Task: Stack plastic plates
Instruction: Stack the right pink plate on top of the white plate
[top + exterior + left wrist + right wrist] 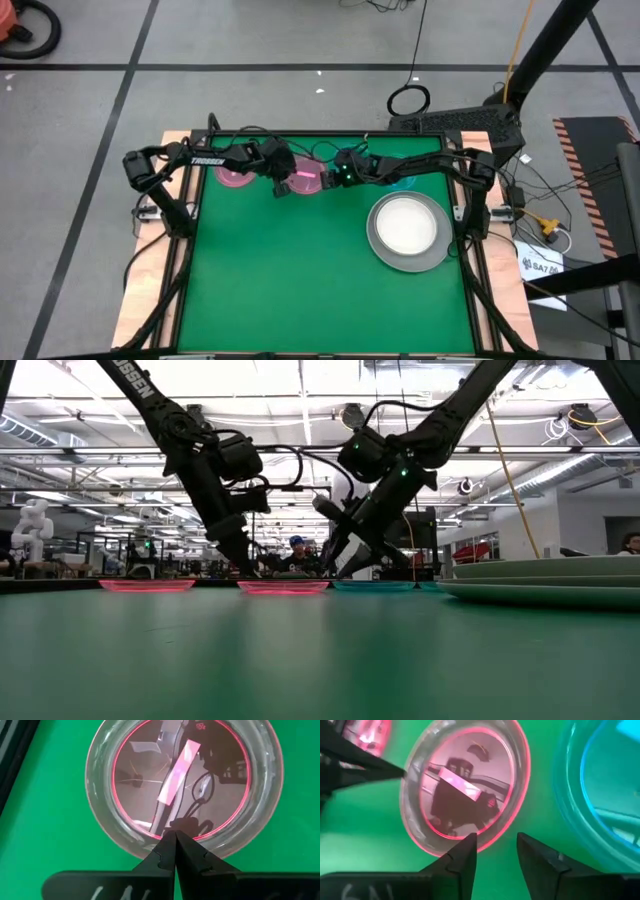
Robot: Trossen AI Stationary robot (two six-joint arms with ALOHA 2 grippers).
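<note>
A: Starting with the biggest piece, the large grey plate (376, 243) sits on the right of the green table (300, 290) with a white plate (406, 224) nested in it. Both look like smooth, rigid plastic discs with low raised rims.

B: And the small ones?

A: Along the far edge: one pink plate (234, 175) at far left, a second pink plate (307, 179) near the middle, and two blue plates (402, 182) partly hidden under the right arm. They are thin, translucent and glossy, and they mirror the ceiling lights.

B: What are the arms doing?

A: Both work the middle pink plate (180, 785). The left gripper (175, 851) has its fingers pressed together, tips at that plate's rim. The right gripper (496, 851) comes from the opposite side with its fingers apart, holding nothing.

B: Risks?

A: I'd judge the slick rim the main one: a shallow plate flat on the mat gives the fingers little to bite, so it may skate away or pop free. The two grippers are also close together and could collide, and a blue plate (600, 790) just beside could get nudged.
</note>
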